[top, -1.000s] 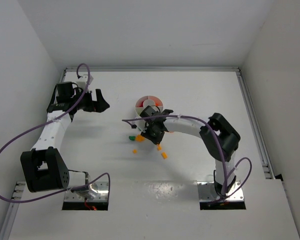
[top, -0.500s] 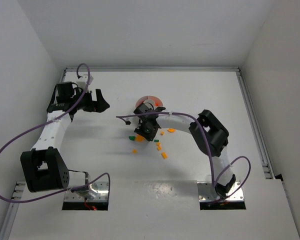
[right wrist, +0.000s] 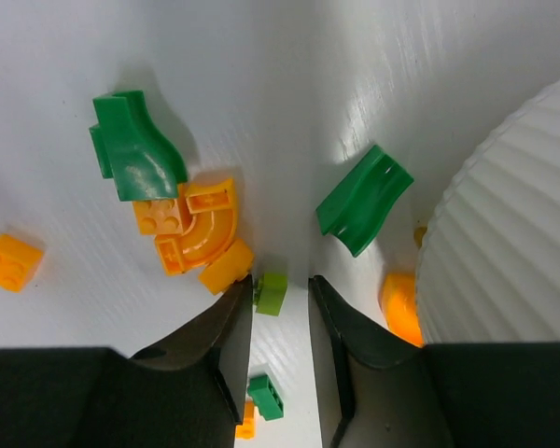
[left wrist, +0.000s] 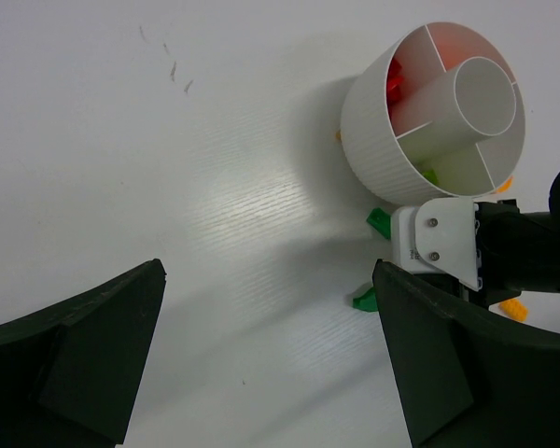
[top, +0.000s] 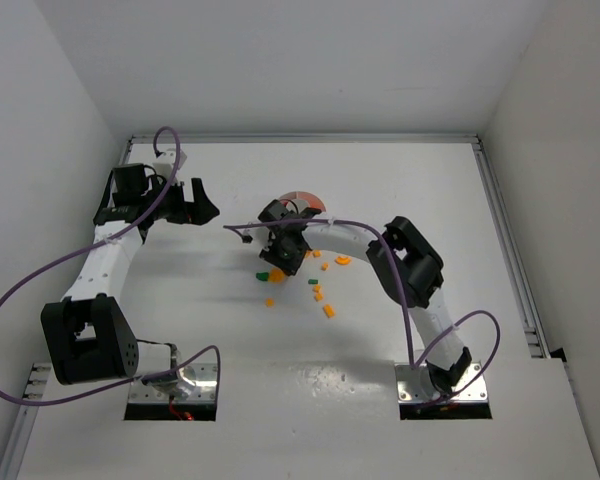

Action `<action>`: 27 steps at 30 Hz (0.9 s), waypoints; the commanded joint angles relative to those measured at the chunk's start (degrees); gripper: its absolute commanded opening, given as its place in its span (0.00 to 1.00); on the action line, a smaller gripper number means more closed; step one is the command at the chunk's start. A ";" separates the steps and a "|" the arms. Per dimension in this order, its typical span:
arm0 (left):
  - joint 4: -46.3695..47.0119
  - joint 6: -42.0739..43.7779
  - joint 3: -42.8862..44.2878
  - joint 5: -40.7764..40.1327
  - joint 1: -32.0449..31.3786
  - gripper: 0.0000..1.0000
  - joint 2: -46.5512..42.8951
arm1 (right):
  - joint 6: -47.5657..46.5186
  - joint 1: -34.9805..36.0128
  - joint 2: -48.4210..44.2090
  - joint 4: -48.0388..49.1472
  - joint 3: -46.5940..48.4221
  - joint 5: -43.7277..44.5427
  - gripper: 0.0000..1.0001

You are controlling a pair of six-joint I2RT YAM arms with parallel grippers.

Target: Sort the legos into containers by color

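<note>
In the last second my right arm has swung left across the near side of the dish (left wrist: 392, 140), and my right pincer (right wrist: 273, 285) now hangs low over the loose pile just left of it. Its wrist now hides most of the dish in the top view. The jaws stand a little apart, straddling a lime brick (right wrist: 272, 292) that lies flat on the surface (right wrist: 261, 75); there is a gap on one side, so nothing is clamped yet. An orange curve (right wrist: 201, 229) touches the outside of one finger, and a green curve (right wrist: 133, 149) lies beyond it. Another green piece (right wrist: 364, 199) sits just beside the dish wall.

I take this to mean the next pick is lined up: close, lift, and carry the lime brick to the green wedge. The risk is nipping the orange neighbour too.

My left pincer (left wrist: 266, 280) hangs wide apart and empty, well off to the left. Red bricks (left wrist: 397, 79) already lie in one wedge.
</note>
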 commanded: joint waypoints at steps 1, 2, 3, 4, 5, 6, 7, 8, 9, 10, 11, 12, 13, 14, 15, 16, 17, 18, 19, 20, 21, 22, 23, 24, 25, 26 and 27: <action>1.44 0.24 1.77 1.03 0.27 1.00 -0.09 | -0.53 0.35 1.31 0.15 2.08 0.65 0.30; 1.44 0.24 1.77 1.03 0.27 1.00 -0.09 | -0.53 0.35 1.31 0.15 2.08 0.05 0.29; 1.44 0.24 1.77 1.03 0.27 1.00 -0.09 | -0.53 0.35 1.31 0.15 2.08 0.04 0.29; 1.44 0.24 1.77 1.03 0.27 1.00 -0.09 | -0.53 0.35 1.31 0.15 1.56 0.04 0.29; 1.44 0.24 1.77 1.03 0.27 1.00 -0.09 | -0.53 0.35 1.31 0.15 1.55 0.04 0.25; 1.44 0.24 1.77 1.03 0.27 1.00 -0.09 | -0.53 0.35 1.31 0.15 1.55 0.04 0.22; 1.44 0.24 1.77 1.03 0.27 1.00 -0.09 | -0.53 0.35 1.31 0.15 1.03 0.04 0.20; 1.44 0.24 1.77 1.03 0.27 1.00 -0.09 | -0.53 0.35 0.78 0.15 1.03 0.04 0.17; 1.44 0.24 1.77 1.03 0.27 1.00 -0.09 | -0.53 0.35 0.78 0.15 0.51 0.04 0.12; 1.44 0.24 1.77 1.03 0.27 1.00 -0.09 | -0.53 0.35 0.17 0.15 -0.02 0.04 0.10; 1.44 0.24 1.77 1.03 0.27 1.00 -0.09 | -0.53 0.35 -0.45 0.15 -0.03 0.04 0.09; 1.44 0.24 1.77 1.03 0.27 1.00 -0.09 | -0.53 0.35 -0.97 0.15 -0.03 0.04 0.06; 1.44 0.76 1.77 1.03 0.27 1.00 -0.09 | -0.53 0.35 -1.50 -0.98 -0.03 -0.57 0.06; 1.44 0.77 1.77 1.03 0.27 1.00 -0.09 | -0.53 0.35 -3.25 -0.99 -0.03 -0.58 0.04; 1.44 0.77 1.77 1.03 0.27 1.00 -0.09 | -0.53 0.35 -4.48 -1.52 -0.03 -1.79 0.04; 1.44 0.77 1.77 1.03 0.27 1.00 -0.62 | -0.01 0.35 -5.71 -1.52 0.49 -1.81 0.02; 1.44 0.77 1.77 1.03 0.27 1.00 -0.62 | 0.00 0.88 -6.94 -2.04 0.50 -2.85 0.02; 1.44 0.77 1.77 1.03 0.27 1.00 -0.62 | 1.30 0.88 -8.87 -2.83 2.50 -4.34 0.02; 1.44 0.77 1.77 1.03 0.27 1.00 -0.62 | 1.32 0.88 -9.59 -3.45 3.57 -4.88 0.01; 1.44 0.77 1.77 1.03 0.27 1.00 -0.62 | 2.01 0.88 -9.59 -4.93 4.79 -4.88 0.01; 1.44 0.77 1.77 1.03 0.27 1.00 -0.62 | 2.02 0.88 -10.38 -5.56 6.89 -4.88 0.01; 1.44 0.77 1.77 1.03 0.27 1.00 -0.62 | 2.02 0.88 -11.43 -5.56 7.61 -4.88 0.01; 1.44 0.77 1.77 1.03 0.27 1.00 -0.62 | 2.02 0.88 -11.44 -5.56 8.23 -4.88 0.01; 1.44 0.77 1.77 1.64 0.27 1.00 -0.62 | 2.54 0.88 -12.13 -5.56 9.45 -3.23 0.00; 1.44 0.77 1.77 1.65 0.27 1.00 -0.62 | 2.55 0.27 -12.14 -5.56 10.07 -2.69 0.00; 1.44 0.77 1.77 1.65 0.27 1.00 -0.62 | 2.55 0.27 -12.14 -6.26 10.95 -1.99 0.00; 1.44 0.25 1.77 1.65 0.27 1.00 -0.62 | 2.55 -0.34 -11.62 -6.79 12.52 -0.59 0.00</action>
